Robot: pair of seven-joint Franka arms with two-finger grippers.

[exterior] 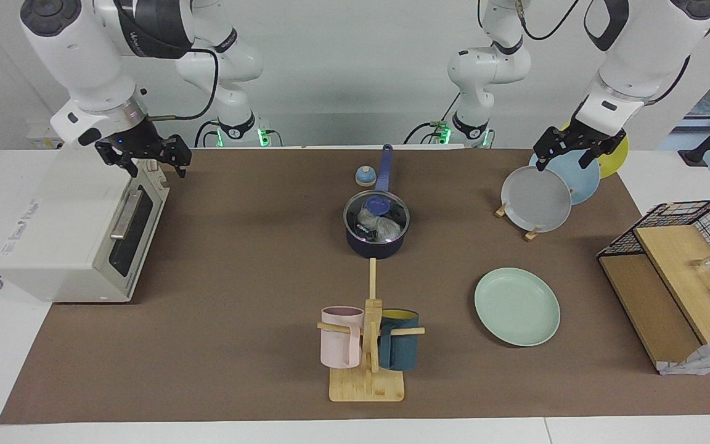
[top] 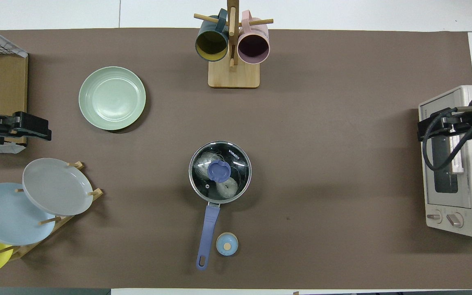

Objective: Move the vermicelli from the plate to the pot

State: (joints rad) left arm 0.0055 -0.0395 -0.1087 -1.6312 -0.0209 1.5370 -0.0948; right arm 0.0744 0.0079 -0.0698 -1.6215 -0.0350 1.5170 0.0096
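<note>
Vermicelli (exterior: 375, 222) sits in the lidded pot (exterior: 376, 243), frame centre; plate (exterior: 517, 306) bare — transfer looks finished. Left pincer (exterior: 569, 150) upper right, right pincer (exterior: 143, 157) upper left, both wide, empty — nothing further called for.

A brown tabletop (top: 322, 123) seen from above. At its middle sits the pot (top: 220, 172), glass lid on, vermicelli (top: 226, 187) inside, handle pointing toward the robots. A small blue knob (top: 227, 244) lies just beside the handle. The bare plate (top: 112, 98) lies farther out, toward the left arm's end. The left claw (top: 35, 127) is open near a plate rack (top: 51, 192); the right claw (top: 439, 126) is open over a toaster oven (top: 453, 205). A mug stand (top: 233, 73) is farthest out.
</note>
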